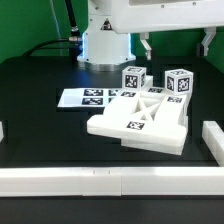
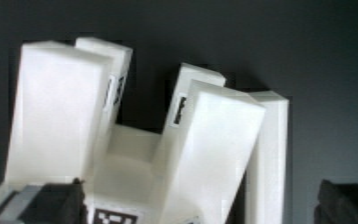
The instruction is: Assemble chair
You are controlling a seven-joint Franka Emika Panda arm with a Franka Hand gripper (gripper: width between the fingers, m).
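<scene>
Black table (image 1: pixel 40 120) fills the scene, with green cloth behind. Above it the gripper (image 1: pixel 176 42) hangs high, its two fingers (image 1: pixel 146 44) pointing down and standing wide apart, holding nothing. The arm's white body reaches in from the top, over its round base (image 1: pixel 103 45). Below the gripper, well apart from it, the chair parts (image 1: pixel 143 115) lie together on the table. Beside them, to the exterior view's left, lies the marker board (image 1: pixel 82 97). White rails (image 1: pixel 100 181) border the table.
</scene>
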